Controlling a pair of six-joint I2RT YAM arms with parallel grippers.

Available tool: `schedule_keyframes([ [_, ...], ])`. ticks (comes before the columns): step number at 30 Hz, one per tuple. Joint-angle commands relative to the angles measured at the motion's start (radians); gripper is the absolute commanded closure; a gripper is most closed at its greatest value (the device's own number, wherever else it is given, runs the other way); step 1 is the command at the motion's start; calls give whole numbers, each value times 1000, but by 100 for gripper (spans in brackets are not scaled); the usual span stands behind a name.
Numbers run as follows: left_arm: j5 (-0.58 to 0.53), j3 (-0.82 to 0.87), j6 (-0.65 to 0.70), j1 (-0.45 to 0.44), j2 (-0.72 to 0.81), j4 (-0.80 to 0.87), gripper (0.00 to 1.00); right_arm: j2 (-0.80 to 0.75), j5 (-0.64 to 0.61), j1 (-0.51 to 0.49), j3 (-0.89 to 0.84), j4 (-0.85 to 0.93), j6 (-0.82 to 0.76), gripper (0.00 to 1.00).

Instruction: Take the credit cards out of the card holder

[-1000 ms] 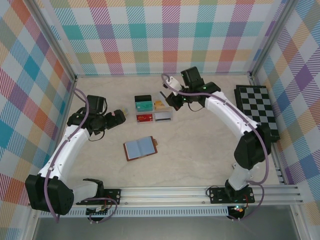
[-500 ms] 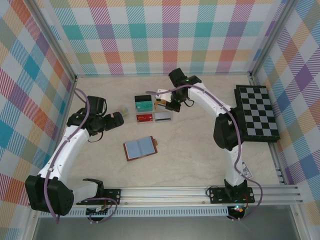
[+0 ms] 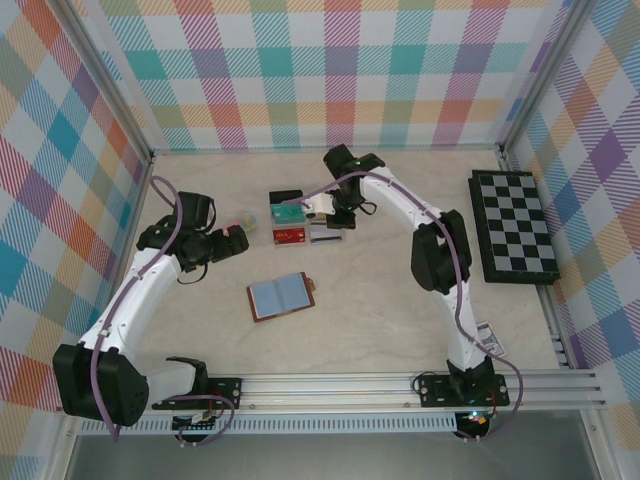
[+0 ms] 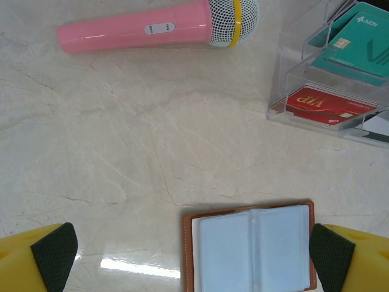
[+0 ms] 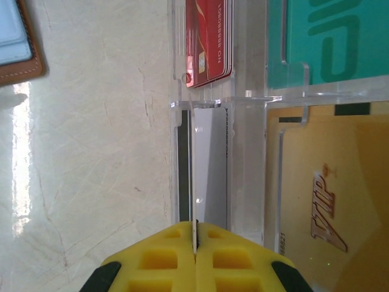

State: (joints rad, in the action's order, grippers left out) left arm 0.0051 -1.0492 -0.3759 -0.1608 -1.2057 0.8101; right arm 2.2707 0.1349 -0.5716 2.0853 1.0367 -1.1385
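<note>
Bearing "VIP" lettering, red card [image 4: 331, 108] and orange card [image 5: 328, 201] lie in clear box [image 4: 285, 79].

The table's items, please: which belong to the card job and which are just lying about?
Job: card holder, red card, teal card, orange card, grey card in right gripper, clear box holding them.
Lying about: pink microphone, chessboard.

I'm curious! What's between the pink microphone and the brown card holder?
Just bare tabletop, seen in the left wrist view, separates the pink microphone from the card holder.
</note>
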Motion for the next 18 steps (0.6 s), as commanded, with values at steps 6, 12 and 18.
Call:
schedule_keyframes([
  [6,-8,17,18,14,-17,0,0,64,-54,-7,57,28,-44,100],
  [12,-4,21,18,14,-20,-4,0,75,-81,-8,57,16,-46,100],
  [18,1,21,19,14,-24,-5,0,78,-89,-18,47,-1,-46,91],
])
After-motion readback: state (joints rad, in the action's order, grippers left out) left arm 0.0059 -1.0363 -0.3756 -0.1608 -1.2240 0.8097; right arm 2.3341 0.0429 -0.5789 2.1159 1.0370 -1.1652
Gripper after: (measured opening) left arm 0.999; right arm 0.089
